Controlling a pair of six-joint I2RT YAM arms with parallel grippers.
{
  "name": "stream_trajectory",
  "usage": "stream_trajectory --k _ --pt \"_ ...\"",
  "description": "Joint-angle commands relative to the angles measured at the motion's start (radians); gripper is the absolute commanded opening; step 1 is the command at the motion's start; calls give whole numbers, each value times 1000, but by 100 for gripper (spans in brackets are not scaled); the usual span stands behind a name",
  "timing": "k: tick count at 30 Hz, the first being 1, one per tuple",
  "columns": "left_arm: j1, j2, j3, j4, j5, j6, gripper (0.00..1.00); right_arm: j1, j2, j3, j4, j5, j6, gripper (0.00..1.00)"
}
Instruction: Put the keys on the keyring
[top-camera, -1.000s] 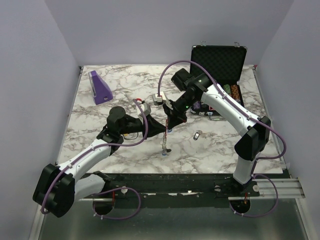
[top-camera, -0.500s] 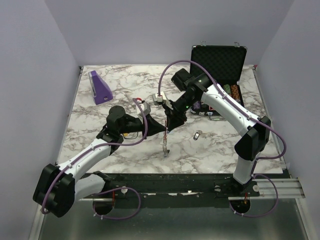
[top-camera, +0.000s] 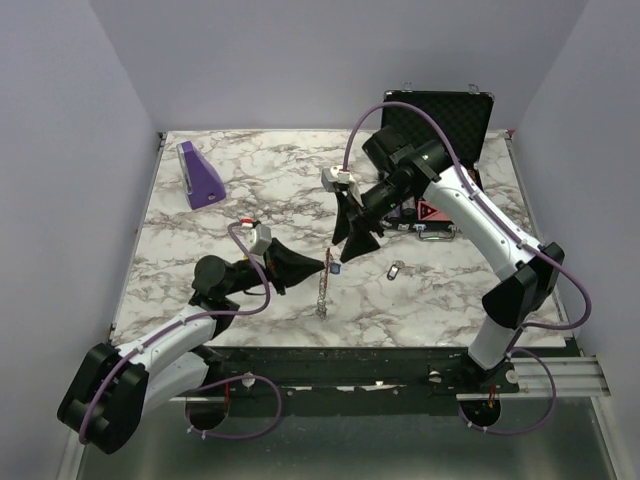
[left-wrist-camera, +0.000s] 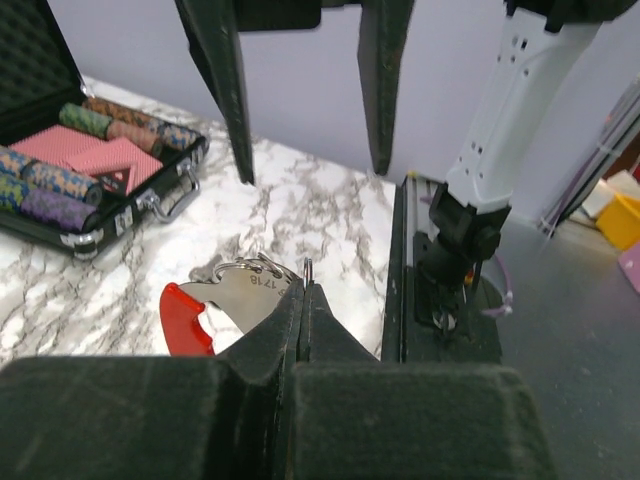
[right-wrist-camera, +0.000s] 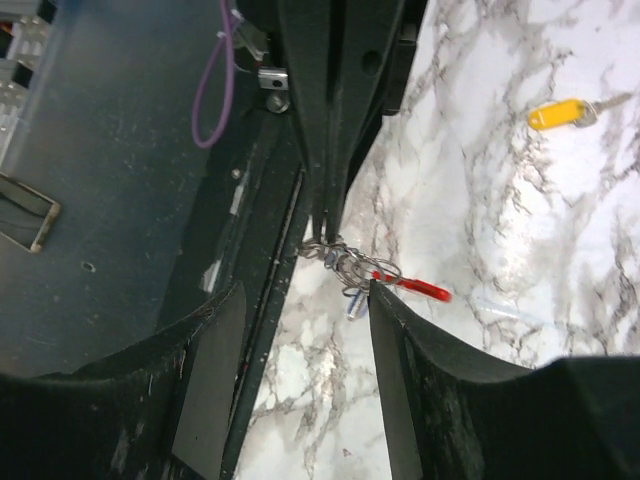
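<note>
Marbled tabletop (top-camera: 430, 300); plain lilac walls (top-camera: 300, 60) three sides; grey floor (top-camera: 360, 450) below.

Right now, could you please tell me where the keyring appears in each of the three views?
Top external: the keyring hangs near table centre from the left gripper.
Left wrist: keyring at lower centre-left, red clip leftmost.
Right wrist: keyring at centre, red clip pointing right.
Shared landmark: the left gripper, shut on it in every view.
</note>
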Motion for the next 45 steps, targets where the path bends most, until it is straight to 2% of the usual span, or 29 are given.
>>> stream_trajectory --k 1,15,24,45 --pt "0 -2 -28 279 -112 -110 0 4 -34 -24 -30 -125 -5 61" --pt "0 25 -38 288 -181 -196 0 2 -45 -130 108 -212 124 57" --pt "0 32 -44 298 -207 -227 0 2 9 -121 181 -226 219 50" --pt "-4 2 -44 209 -250 -230 0 4 1 -126 355 -113 365 49"
